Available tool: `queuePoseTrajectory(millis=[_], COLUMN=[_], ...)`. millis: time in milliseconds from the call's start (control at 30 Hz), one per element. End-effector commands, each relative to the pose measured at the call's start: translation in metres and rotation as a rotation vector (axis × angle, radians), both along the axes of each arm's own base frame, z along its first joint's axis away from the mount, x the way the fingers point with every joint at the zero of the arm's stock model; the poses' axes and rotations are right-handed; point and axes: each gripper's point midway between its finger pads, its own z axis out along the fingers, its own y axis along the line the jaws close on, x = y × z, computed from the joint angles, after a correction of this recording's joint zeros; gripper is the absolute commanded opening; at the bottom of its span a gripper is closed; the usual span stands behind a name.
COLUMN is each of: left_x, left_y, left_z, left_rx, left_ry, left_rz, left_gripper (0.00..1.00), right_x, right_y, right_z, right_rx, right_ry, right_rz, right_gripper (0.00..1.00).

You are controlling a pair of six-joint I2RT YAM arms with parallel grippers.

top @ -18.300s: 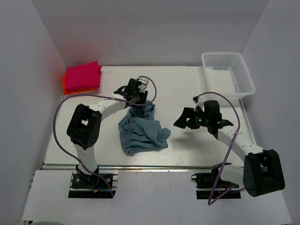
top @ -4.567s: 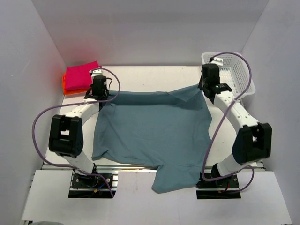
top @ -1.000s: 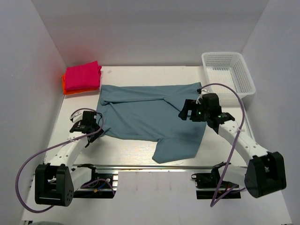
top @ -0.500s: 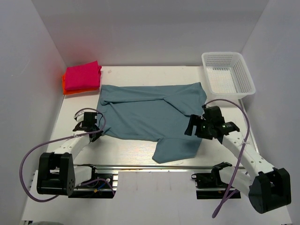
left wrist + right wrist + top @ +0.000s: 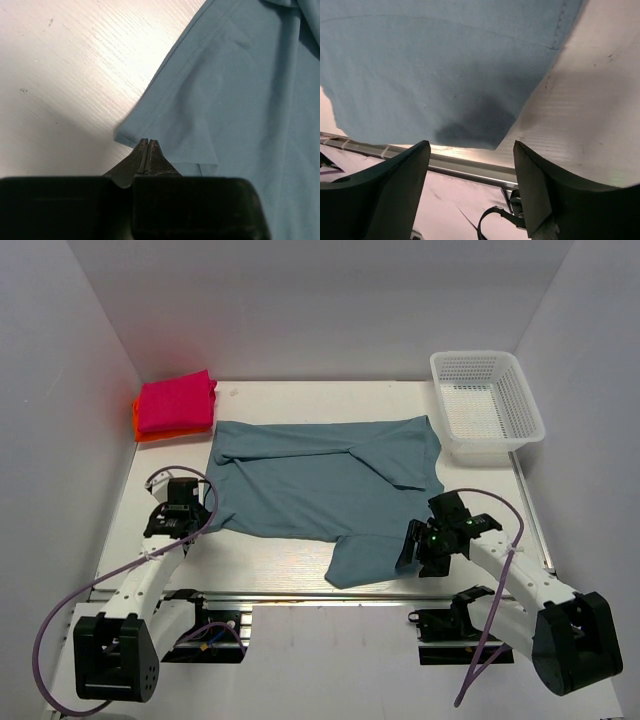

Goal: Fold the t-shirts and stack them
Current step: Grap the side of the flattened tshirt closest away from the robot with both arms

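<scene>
I see teal-blue tee spread mostly flat across middle of bench, long side running left to right. Creased flap lies near its right end; one flap juts toward near edge. Magenta-pink tee folded, stacked on folded orange-red tee, far-left corner.

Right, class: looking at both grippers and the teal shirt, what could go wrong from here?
1. The left gripper is shut right at the tip of the shirt's corner; so thin a bite may slip out on lifting, if it holds cloth at all.
2. The right gripper is open over the part lying by the table edge; closing there could knock the edge or nudge cloth off.
3. If only one side holds, the fold would likely skew.
</scene>
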Motion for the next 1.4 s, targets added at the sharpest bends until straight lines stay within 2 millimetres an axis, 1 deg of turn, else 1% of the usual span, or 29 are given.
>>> queuePoseTrajectory(millis=[0, 33, 100, 133, 167, 200, 233, 267, 333, 367, 400, 433, 467, 567, 633, 667, 700, 767, 800, 867, 900, 933, 967, 1067, 1100, 1200, 1233, 1300, 1367], left_x=[0.002, 0.002, 0.003, 0.003, 0.002, 0.002, 0.001, 0.004, 0.005, 0.005, 0.008, 0.008, 0.01, 0.01, 0.007, 0.009, 0.006, 0.006, 0.005, 0.004, -0.001, 0.003, 0.001, 0.007, 0.003, -0.003, -0.009, -0.009, -0.012], left_y=[0.004, 0.002, -0.001, -0.001, -0.001, 0.0, 0.001, 0.001, 0.001, -0.001, -0.004, -0.007, -0.008, -0.013, -0.016, -0.016, -0.018, -0.019, -0.019, -0.017, -0.015, -0.014, -0.014, -0.01, -0.008, 0.005, 0.007, 0.013, 0.017], left_z=[0.008, 0.005, 0.004, 0.002, -0.001, -0.001, -0.005, -0.003, -0.007, -0.009, -0.007, -0.011, -0.012, -0.02, -0.031, -0.033, -0.042, -0.048, -0.052, -0.056, -0.058, -0.056, -0.057, -0.042, -0.042, -0.024, -0.021, -0.001, 0.013], left_rx=[0.005, -0.002, -0.014, -0.013, -0.013, -0.006, 0.001, 0.001, 0.001, 0.004, -0.002, -0.012, -0.013, -0.026, -0.042, -0.042, -0.049, -0.056, -0.056, -0.048, -0.041, -0.034, -0.033, -0.017, -0.012, 0.023, 0.028, 0.044, 0.057], left_ry=[-0.013, -0.001, 0.002, 0.011, 0.023, 0.023, 0.042, 0.04, 0.048, 0.051, 0.037, 0.042, 0.031, 0.048, 0.085, 0.084, 0.109, 0.127, 0.142, 0.177, 0.197, 0.194, 0.203, 0.154, 0.153, 0.088, 0.094, 0.023, -0.015], left_rz=[0.022, 0.015, 0.005, 0.005, 0.005, 0.011, 0.004, 0.004, 0.004, -0.02, -0.042, -0.051, -0.067, -0.093, -0.106, -0.106, -0.111, -0.116, -0.116, -0.108, -0.102, -0.097, -0.097, -0.084, -0.07, 0.014, 0.03, 0.064, 0.079], left_gripper=[0.0, 0.0, 0.0, 0.0, 0.0, 0.0, 0.15, 0.26, 0.44, 0.48, 0.53, 0.61, 0.61, 0.62, 0.62, 0.56, 0.52, 0.44, 0.33, 0.24, 0.1, 0.02, 0.0, 0.0, 0.0, 0.0, 0.0, 0.0, 0.0], right_x=[-0.002, 0.001, 0.005, 0.008, 0.011, 0.013, 0.016, 0.017, 0.023, 0.028, 0.029, 0.03, 0.026, 0.036, 0.034, 0.033, 0.033, 0.031, 0.029, 0.028, 0.028, 0.031, 0.03, 0.034, 0.034, 0.036, 0.037, 0.039, 0.039], right_y=[0.011, 0.013, 0.018, 0.018, 0.018, 0.017, 0.017, 0.017, 0.016, 0.012, 0.01, 0.006, -0.007, -0.012, -0.014, -0.013, -0.013, -0.014, -0.015, -0.022, -0.022, -0.031, -0.035, -0.041, -0.043, -0.054, -0.059, -0.061, -0.063], right_z=[-0.004, -0.005, -0.003, -0.002, 0.0, 0.0, 0.001, 0.001, 0.01, 0.022, 0.027, 0.031, 0.031, 0.063, 0.072, 0.072, 0.073, 0.074, 0.073, 0.072, 0.074, 0.071, 0.072, 0.072, 0.072, 0.072, 0.072, 0.072, 0.069], right_rx=[0.05, 0.059, 0.075, 0.073, 0.071, 0.064, 0.064, 0.06, 0.051, 0.026, 0.013, -0.009, -0.08, -0.108, -0.119, -0.118, -0.116, -0.122, -0.128, -0.169, -0.169, -0.223, -0.246, -0.285, -0.297, -0.364, -0.386, -0.403, -0.409], right_ry=[0.026, 0.02, 0.005, -0.001, -0.011, -0.015, -0.024, -0.023, -0.045, -0.065, -0.079, -0.078, -0.069, -0.109, -0.105, -0.098, -0.089, -0.076, -0.06, -0.047, -0.047, -0.051, -0.043, -0.041, -0.041, -0.035, -0.036, -0.034, -0.021], right_rz=[-0.003, -0.002, 0.004, 0.003, -0.003, -0.009, -0.013, -0.017, -0.018, -0.018, -0.016, -0.028, -0.044, -0.054, -0.047, -0.046, -0.045, -0.049, -0.047, -0.059, -0.059, -0.079, -0.084, -0.097, -0.098, -0.116, -0.126, -0.128, -0.126], right_gripper=[0.7, 0.54, 0.3, 0.27, 0.27, 0.22, 0.0, 0.0, 0.0, 0.0, 0.0, 0.0, 0.0, 0.0, 0.0, 0.0, 0.0, 0.0, 0.0, 0.0, 0.0, 0.0, 0.0, 0.0, 0.0, 0.0, 0.0, 0.0, 0.0])
